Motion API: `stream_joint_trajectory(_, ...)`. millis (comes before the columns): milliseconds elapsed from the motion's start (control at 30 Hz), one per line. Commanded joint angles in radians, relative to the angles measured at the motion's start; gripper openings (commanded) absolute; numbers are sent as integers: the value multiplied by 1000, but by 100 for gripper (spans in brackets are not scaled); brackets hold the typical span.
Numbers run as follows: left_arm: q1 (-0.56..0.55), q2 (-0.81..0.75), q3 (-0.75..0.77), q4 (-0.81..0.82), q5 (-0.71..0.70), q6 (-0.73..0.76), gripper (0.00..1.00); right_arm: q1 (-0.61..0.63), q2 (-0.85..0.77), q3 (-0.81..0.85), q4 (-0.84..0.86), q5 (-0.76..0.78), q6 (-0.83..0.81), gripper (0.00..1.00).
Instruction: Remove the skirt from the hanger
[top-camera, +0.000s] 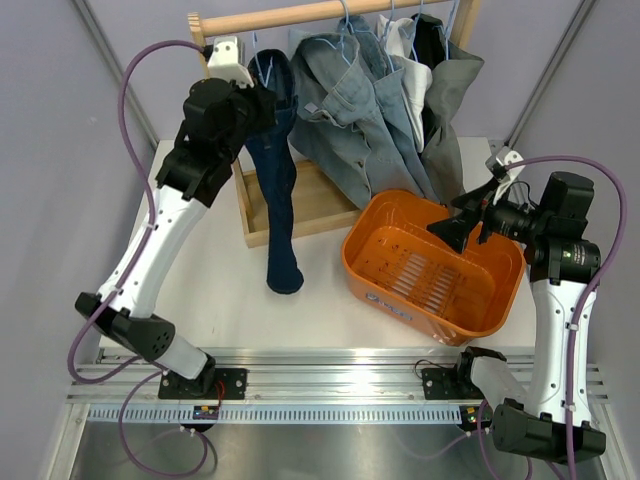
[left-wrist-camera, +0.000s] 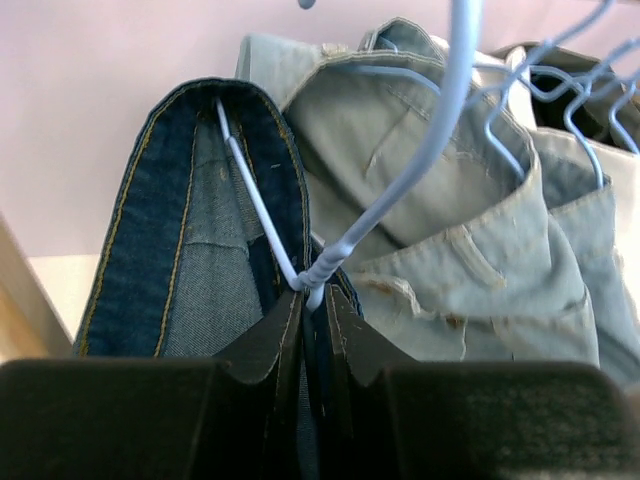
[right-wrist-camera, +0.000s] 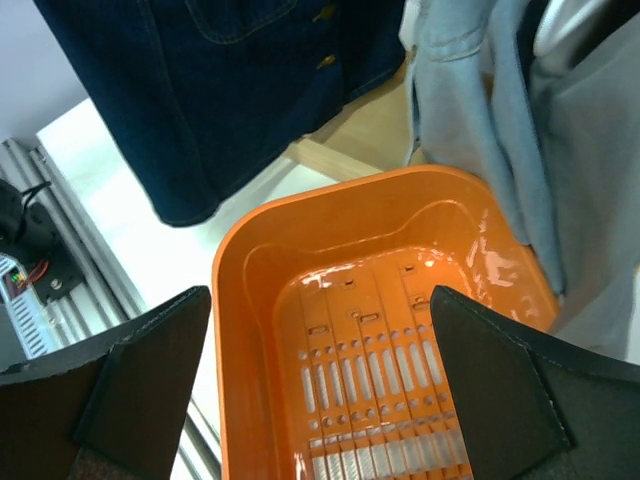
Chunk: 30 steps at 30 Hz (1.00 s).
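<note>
Navy denim, the skirt (top-camera: 281, 200) hangs on the hanger (left-wrist-camera: 262, 215) at the left end of the wooden rack's rail (top-camera: 290, 17). Its hem hangs free above the white table (top-camera: 220, 290), while a grey-blue denim jacket (top-camera: 350, 110) crowds its right side, with a grey garment (top-camera: 452, 100) beyond. The left gripper (left-wrist-camera: 312, 295) has its fingers nearly together, pinched on the hanger's twisted neck at the skirt's waistband. The right gripper (right-wrist-camera: 320, 300) hangs with its fingers wide apart above an orange basket (top-camera: 400, 290), whose near-wall markings are too small to read.
</note>
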<state>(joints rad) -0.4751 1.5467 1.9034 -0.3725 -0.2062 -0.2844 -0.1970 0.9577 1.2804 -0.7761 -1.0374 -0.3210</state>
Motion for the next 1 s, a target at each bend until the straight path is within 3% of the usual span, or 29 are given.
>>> stream_joint_trajectory(0, 4, -131, -44, 98, 68, 30, 0, 4, 10, 13, -78, -91, -82, 100)
stream_joint_trajectory(267, 16, -332, -265, 87, 181, 30, 0, 10, 58, 39, -167, -153, -161, 99)
stream_joint_trajectory(433, 30, -402, -328, 61, 277, 28, 0, 70, 76, 46, -181, -141, -174, 99)
stream_joint_trajectory(700, 53, -399, -357, 107, 281, -4, 0, 131, 96, 45, -134, -125, -129, 100)
stream_joint_trajectory(967, 69, -411, -402, 86, 459, -29, 0, 151, 82, 13, -129, -118, -127, 100)
